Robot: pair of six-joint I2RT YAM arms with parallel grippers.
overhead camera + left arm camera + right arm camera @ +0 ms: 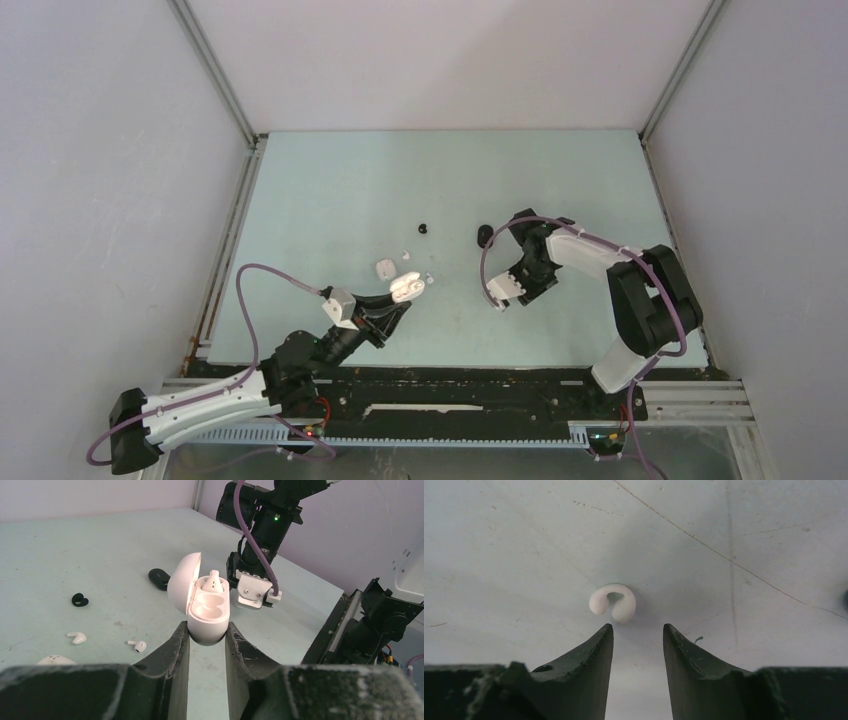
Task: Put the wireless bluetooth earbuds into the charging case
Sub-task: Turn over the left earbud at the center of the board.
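Left gripper point(207, 630) pinching open white charging case point(207, 612); one earbud point(213, 581) seated inside. Right gripper point(638, 630) spread, just short of curved white bud point(613, 602), probably clip-style, on table point(524, 540). Tiny, light, slick: pinch across thick end.

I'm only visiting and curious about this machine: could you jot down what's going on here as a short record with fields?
Left gripper: shut on open white charging case
Inside case: one white earbud seated, second socket empty
Right gripper: open, curved white earbud just beyond its fingertips, untouched
Also on table: two white buds, black bud, black case
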